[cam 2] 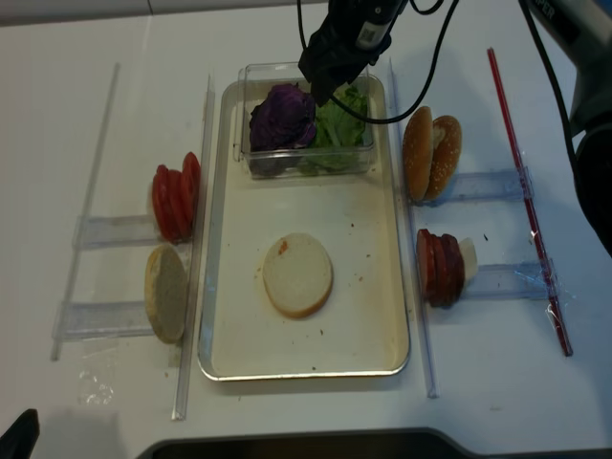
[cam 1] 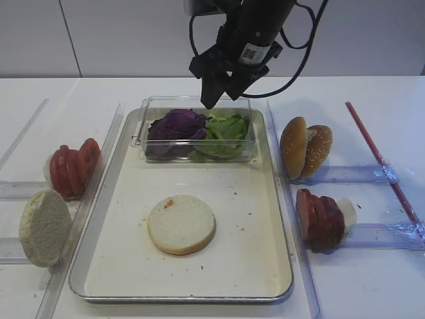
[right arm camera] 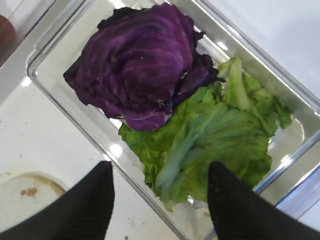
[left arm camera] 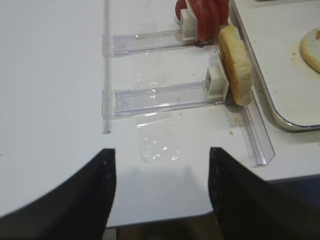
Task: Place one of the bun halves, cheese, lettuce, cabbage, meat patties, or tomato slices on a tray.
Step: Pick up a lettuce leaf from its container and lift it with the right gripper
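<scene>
The right gripper (cam 1: 216, 93) hangs over the clear box (cam 1: 196, 126) at the tray's (cam 1: 126, 266) far end, jaws spread and holding nothing, above the lettuce (right arm camera: 210, 140) that lies just right of the purple cabbage (right arm camera: 140, 65). One bun half (cam 1: 181, 224) lies cut face up mid-tray. The left gripper (left arm camera: 160, 195) hovers over the bench (left arm camera: 50, 90), jaws spread.

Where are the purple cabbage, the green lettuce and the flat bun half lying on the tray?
cabbage (right arm camera: 137, 65), right wrist view, middle of the purple clump.
lettuce (right arm camera: 210, 137), right wrist view, centre of the broad leaf.
bun half (cam 1: 181, 224), exterior high view, centre of its pale cut face.
</scene>
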Robot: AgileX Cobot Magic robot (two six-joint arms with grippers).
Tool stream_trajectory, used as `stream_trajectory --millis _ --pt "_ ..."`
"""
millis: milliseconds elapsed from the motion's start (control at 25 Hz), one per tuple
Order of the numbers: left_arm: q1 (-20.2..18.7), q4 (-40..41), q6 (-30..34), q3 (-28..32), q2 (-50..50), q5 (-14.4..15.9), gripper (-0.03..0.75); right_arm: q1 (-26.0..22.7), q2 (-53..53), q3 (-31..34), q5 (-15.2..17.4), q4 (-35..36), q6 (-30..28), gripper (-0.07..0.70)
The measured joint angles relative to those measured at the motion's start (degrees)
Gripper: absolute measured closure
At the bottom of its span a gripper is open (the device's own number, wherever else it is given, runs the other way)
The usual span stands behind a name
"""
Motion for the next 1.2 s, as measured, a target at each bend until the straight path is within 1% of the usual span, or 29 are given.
stream_trajectory --millis 80,240,440,680,880,1000,1200 --pt "0.0 0.0 0.0 0.0 0.0 0.0 0.299 0.0 0.45 0.0 -0.28 -0.08 -0.68 0.178" --pt "0.0 0.0 0.0 0.0 0.0 0.0 0.299 0.85 2.01 0.0 -0.83 -1.09 -3.8 0.18" --pt "0.0 0.0 0.0 0.0 0.0 0.0 0.299 2.33 3.17 0.0 -1.93 -2.63 -4.06 0.196" --pt "0.0 0.0 0.0 0.0 0.0 0.0 0.299 2.33 4.72 0.0 -2.3 -4.78 2.3 0.197" --pt "0.0 0.0 0.0 0.0 0.0 0.0 0.299 2.33 4.96 0.0 -2.9 -5.39 4.57 0.197" --pt "0.0 0.0 0.0 0.0 0.0 0.0 0.299 2.33 4.96 0.0 -3.42 -6.57 8.52 0.197" --pt "0.0 0.0 0.0 0.0 0.0 0.0 0.299 2.33 5.66 -0.02 -3.82 -8.03 12.55 0.197"
